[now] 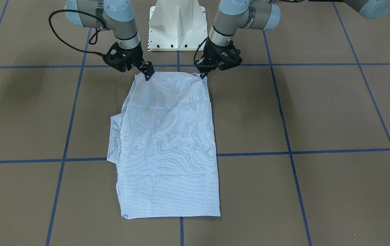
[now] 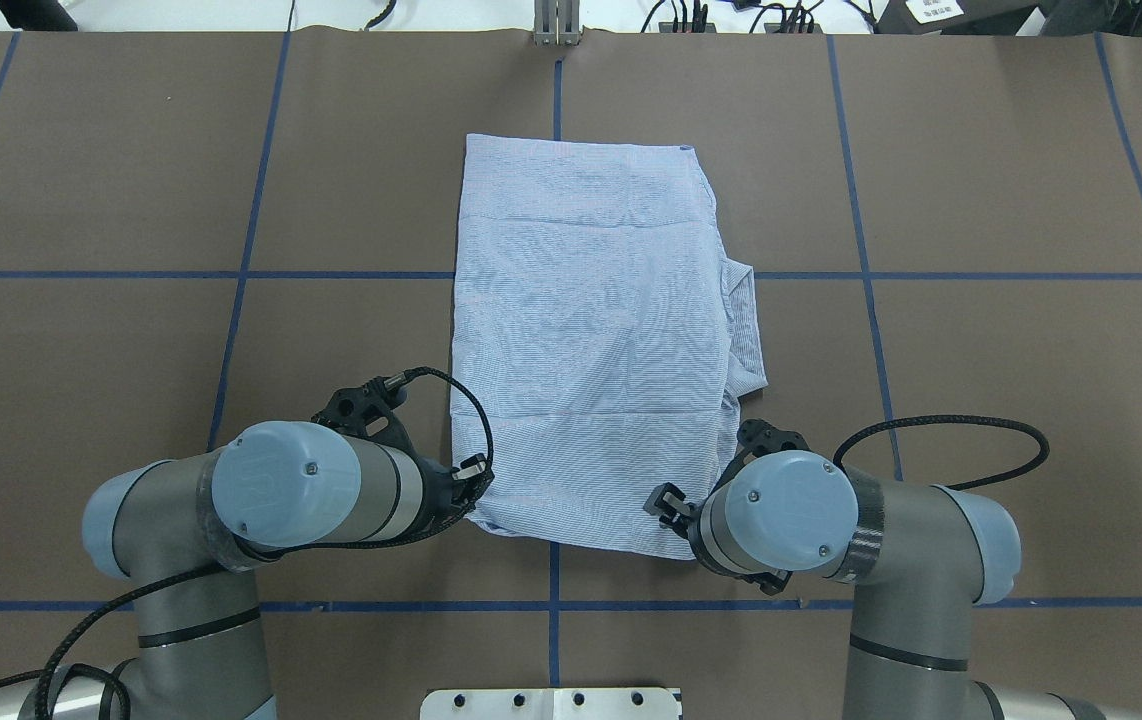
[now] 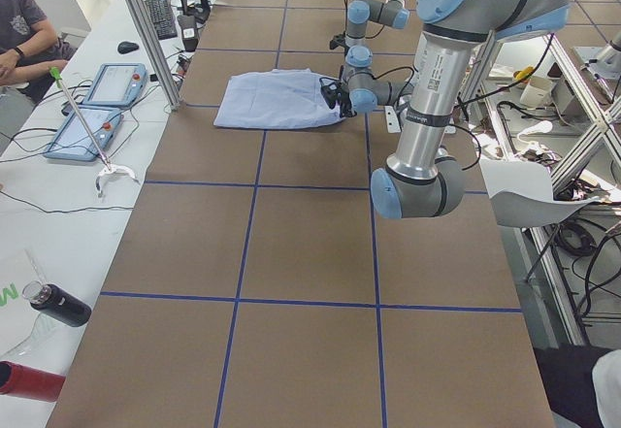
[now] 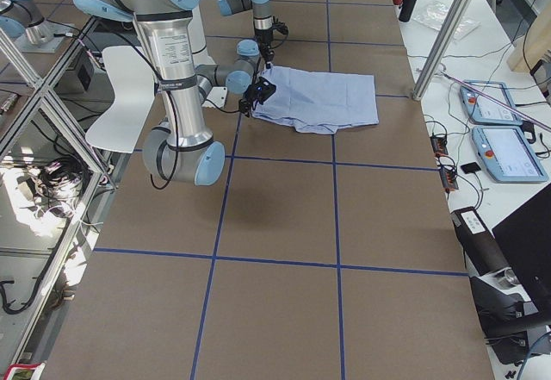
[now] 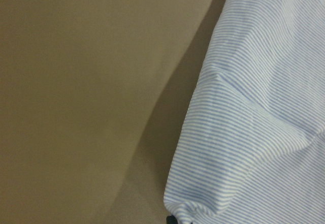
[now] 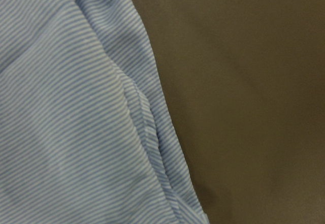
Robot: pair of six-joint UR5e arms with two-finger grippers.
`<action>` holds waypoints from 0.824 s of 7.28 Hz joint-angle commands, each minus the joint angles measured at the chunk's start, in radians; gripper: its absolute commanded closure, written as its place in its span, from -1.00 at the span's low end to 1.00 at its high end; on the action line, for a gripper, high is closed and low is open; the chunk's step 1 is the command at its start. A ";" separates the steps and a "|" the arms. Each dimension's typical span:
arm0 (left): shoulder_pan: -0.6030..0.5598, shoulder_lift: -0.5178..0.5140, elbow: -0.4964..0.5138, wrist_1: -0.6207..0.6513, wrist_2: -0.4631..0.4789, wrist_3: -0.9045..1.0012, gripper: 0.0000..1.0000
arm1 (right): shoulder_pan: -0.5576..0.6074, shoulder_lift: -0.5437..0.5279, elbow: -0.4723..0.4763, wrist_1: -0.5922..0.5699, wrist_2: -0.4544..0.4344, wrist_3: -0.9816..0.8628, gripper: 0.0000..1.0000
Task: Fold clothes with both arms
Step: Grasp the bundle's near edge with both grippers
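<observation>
The light blue-and-white striped shirt (image 1: 167,143) lies folded into a long strip on the brown table, running away from the robot; it also shows in the overhead view (image 2: 591,340). A folded part (image 2: 746,330) sticks out of its side on my right. My left gripper (image 1: 203,74) is shut on the shirt's near corner on my left, also seen from overhead (image 2: 474,472). My right gripper (image 1: 147,74) is open at the other near corner, also seen from overhead (image 2: 664,500). Both wrist views show striped cloth (image 5: 259,122) (image 6: 71,122) close up, with a shadow beside its edge.
The white pedestal base (image 1: 177,25) stands just behind the shirt's near edge. Blue tape lines (image 1: 290,152) divide the brown table into squares. Two teach pendants (image 3: 112,83) and a person sit at the operators' side bench.
</observation>
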State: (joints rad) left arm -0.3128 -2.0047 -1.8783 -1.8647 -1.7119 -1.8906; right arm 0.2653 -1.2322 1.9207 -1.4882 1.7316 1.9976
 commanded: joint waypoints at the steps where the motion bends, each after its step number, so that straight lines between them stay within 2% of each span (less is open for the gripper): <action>1: -0.006 0.003 0.005 -0.001 0.000 0.001 1.00 | 0.008 -0.001 -0.002 -0.001 0.000 -0.002 -0.99; 6: -0.008 -0.003 -0.002 0.013 -0.002 0.001 1.00 | 0.000 0.014 -0.028 0.003 0.003 -0.013 -0.92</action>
State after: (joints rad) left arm -0.3185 -2.0083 -1.8805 -1.8603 -1.7134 -1.8899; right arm 0.2679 -1.2255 1.9026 -1.4855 1.7332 1.9869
